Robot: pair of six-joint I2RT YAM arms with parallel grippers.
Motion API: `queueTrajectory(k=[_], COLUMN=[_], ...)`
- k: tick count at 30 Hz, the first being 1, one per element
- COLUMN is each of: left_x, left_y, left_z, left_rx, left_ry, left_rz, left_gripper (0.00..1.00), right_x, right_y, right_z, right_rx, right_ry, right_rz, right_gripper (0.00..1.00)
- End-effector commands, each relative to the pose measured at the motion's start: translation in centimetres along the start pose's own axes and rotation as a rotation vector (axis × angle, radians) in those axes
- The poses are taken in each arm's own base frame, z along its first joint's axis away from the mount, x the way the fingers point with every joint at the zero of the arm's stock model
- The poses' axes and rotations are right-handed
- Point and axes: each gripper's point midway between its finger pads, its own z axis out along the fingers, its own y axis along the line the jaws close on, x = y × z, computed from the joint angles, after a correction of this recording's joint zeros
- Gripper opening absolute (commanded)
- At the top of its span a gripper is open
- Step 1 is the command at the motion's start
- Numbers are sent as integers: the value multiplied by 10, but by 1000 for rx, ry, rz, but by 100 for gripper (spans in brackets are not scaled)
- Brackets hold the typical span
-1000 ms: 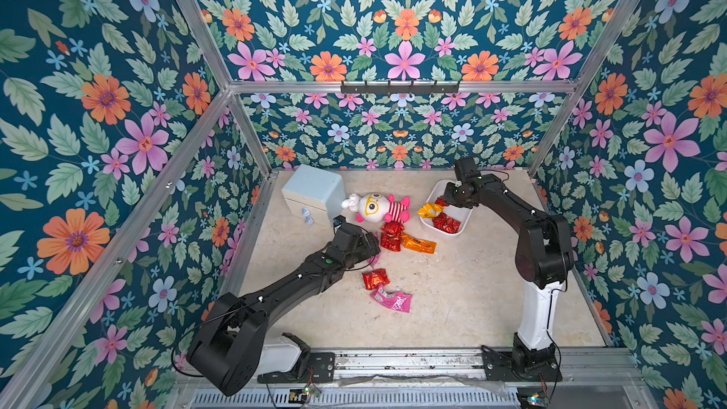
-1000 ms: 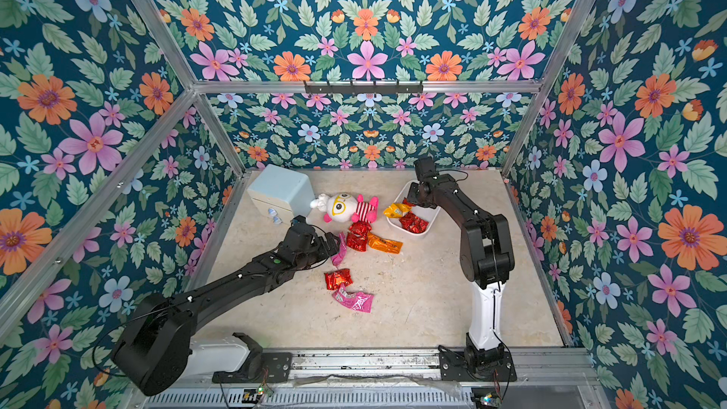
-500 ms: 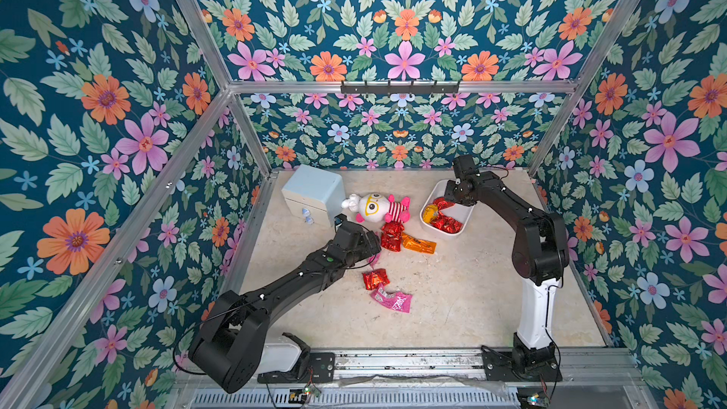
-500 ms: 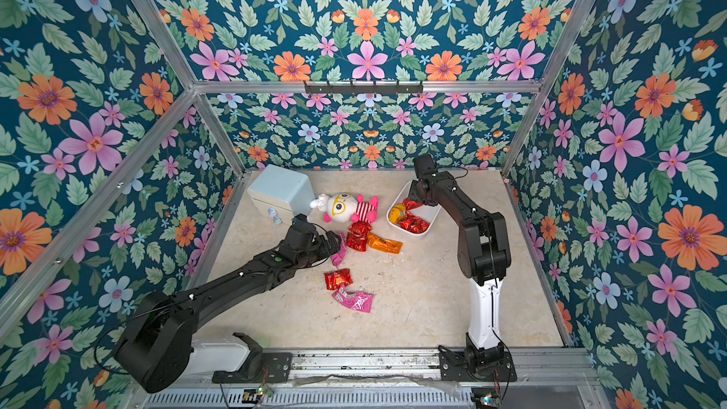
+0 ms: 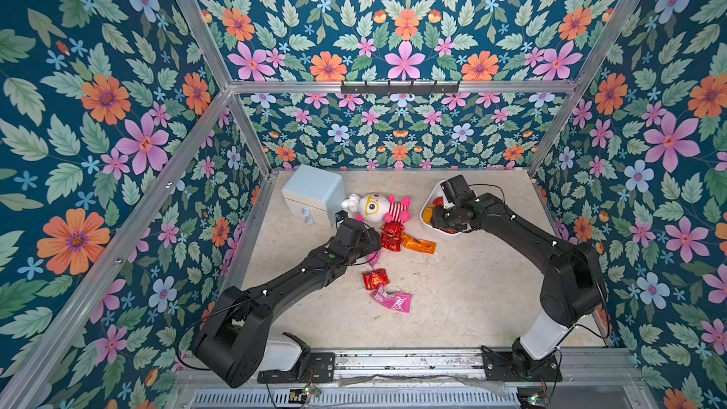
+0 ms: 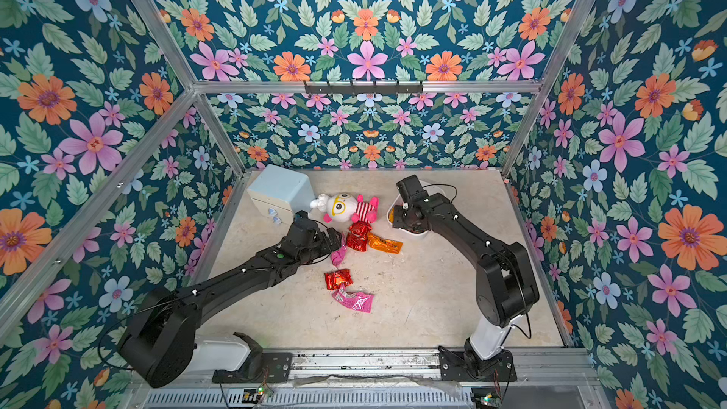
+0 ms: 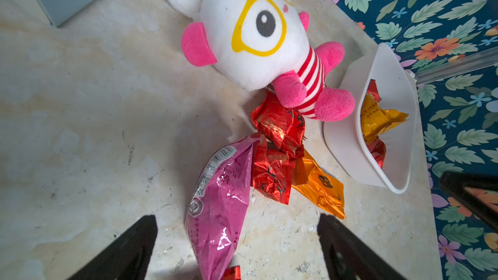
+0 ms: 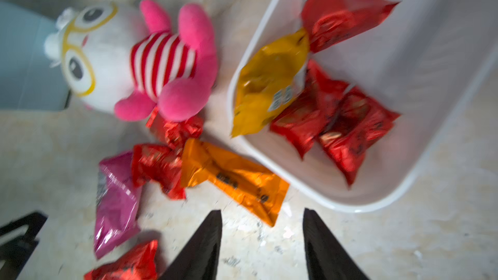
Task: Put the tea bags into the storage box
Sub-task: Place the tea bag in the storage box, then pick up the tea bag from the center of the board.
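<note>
Four tea bags (image 8: 269, 84) show in the storage box (image 8: 350, 206): one yellow, three red, all blurred in the right wrist view. In both top views the right arm (image 5: 511, 226) hides most of the box. Fingers of the right gripper (image 8: 262, 212) are spread and empty, just beside the box. The left gripper (image 7: 237, 219) is spread, straddling a pink sachet (image 7: 218, 206) cut off at the frame edge, neither finger touching it.

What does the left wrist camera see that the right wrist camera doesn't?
Only the left wrist view shows the flowery wall. Only the right wrist view shows all four tea bags lying in the storage box. Both show the plush doll, the pink tea bag and the orange tea bag.
</note>
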Motion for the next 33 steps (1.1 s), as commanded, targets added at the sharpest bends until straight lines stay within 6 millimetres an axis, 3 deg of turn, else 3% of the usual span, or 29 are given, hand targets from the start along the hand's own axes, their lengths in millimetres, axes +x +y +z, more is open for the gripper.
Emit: queueTrajectory(k=[1, 7, 15, 26, 29, 33], left_x=[-12, -13, -9, -10, -8, -7], left_y=[1, 24, 62, 77, 78, 78], left_z=[-3, -10, -22, -26, -25, -23], left_rx=[-5, -62, -89, -91, -92, -89], left_ry=[-43, -68, -98, -113, -106, -102], left_rz=[-14, -50, -158, -220, -225, -233], left_gripper=[99, 99, 99, 99, 99, 99], right_x=[11, 12, 10, 29, 33, 41], right_y=[35, 48, 32, 24, 24, 22], right_z=[4, 29, 62, 92, 96, 101], right_rx=[-92, -78, 41, 55, 49, 47], right_ry=[12, 75, 139, 207, 212, 230], right_rz=[-83, -201, -359, -398, -395, -393], right_gripper=[49, 46, 44, 42, 39, 22])
